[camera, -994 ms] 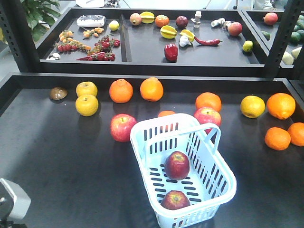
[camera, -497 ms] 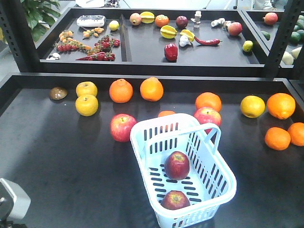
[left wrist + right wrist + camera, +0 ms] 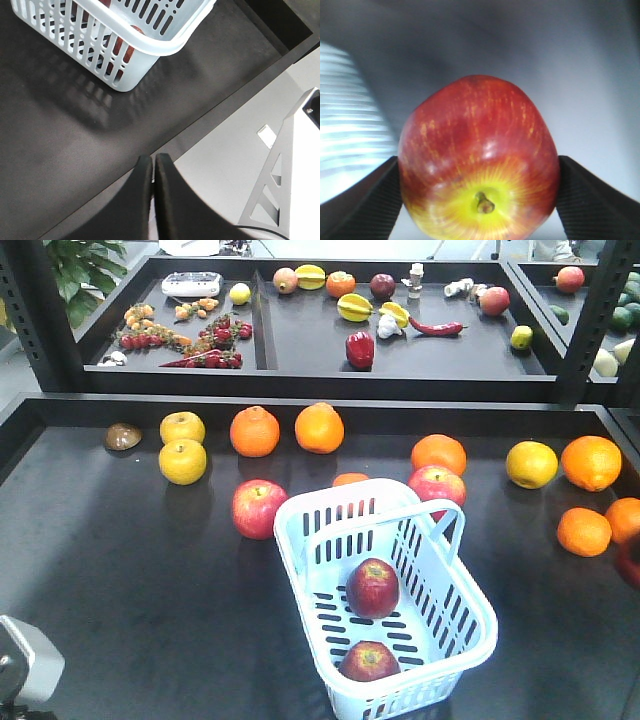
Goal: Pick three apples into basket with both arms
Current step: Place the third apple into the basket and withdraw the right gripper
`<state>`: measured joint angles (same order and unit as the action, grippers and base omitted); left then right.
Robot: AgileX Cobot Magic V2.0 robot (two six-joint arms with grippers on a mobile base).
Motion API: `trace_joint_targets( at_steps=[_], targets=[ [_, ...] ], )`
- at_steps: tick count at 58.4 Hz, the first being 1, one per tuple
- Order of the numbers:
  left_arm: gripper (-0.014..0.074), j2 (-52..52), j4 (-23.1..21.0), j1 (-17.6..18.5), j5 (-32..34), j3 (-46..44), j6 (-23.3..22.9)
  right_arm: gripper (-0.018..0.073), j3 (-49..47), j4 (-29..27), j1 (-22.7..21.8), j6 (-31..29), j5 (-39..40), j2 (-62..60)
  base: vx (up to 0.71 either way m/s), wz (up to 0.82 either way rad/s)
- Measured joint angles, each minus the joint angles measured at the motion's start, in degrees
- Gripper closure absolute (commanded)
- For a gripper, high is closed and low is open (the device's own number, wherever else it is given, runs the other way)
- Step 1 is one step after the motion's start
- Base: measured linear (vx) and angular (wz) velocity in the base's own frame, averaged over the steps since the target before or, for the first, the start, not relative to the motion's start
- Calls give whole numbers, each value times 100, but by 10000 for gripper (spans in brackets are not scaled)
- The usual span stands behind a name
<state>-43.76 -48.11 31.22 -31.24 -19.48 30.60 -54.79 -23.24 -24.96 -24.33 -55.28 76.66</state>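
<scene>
Two apples in the basket, a third gripped by the right claw.

The basket sits on the black worktop, holding one apple at its centre and another apple toward 6 o'clock. The right claw is clamped on a third apple (stem end facing the camera), a finger pressed to each side. The left claw has its fingers pressed together on nothing, at 5 o'clock of the basket's corner.
</scene>
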Motion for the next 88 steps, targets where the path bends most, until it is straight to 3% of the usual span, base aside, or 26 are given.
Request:
trace_joint_targets(
  at_steps=[8,20,29,36,43,51,57,62,67,78,88],
  targets=[
    [602,0,0,0,0,0,0,563,0,-702,859,-453,-119,-604,0,0],
    [602,0,0,0,0,0,0,506,0,-863,2252,-487,-36,-598,0,0],
    [602,0,0,0,0,0,0,333,5,-939,3177,-529,299,-258,0,0],
    [602,0,0,0,0,0,0,117,10,-973,3659,-547,520,113,0,0],
    [602,0,0,0,0,0,0,-64,10,-1034,3855,-547,966,400,0,0],
    [602,0,0,0,0,0,0,-131,10,-1165,3949,-547,1298,565,0,0],
    [602,0,0,0,0,0,0,-108,10,-1166,3955,-590,1347,578,0,0],
    [602,0,0,0,0,0,0,-35,10,-1171,3966,-706,1347,578,0,0],
    [602,0,0,0,0,0,0,103,10,-1216,3966,-827,1324,551,0,0],
    [602,0,0,0,0,0,0,577,10,-1071,3966,-1004,973,169,0,0],
    [602,0,0,0,0,0,0,568,63,-673,3966,-1005,536,-511,0,0]
  ],
)
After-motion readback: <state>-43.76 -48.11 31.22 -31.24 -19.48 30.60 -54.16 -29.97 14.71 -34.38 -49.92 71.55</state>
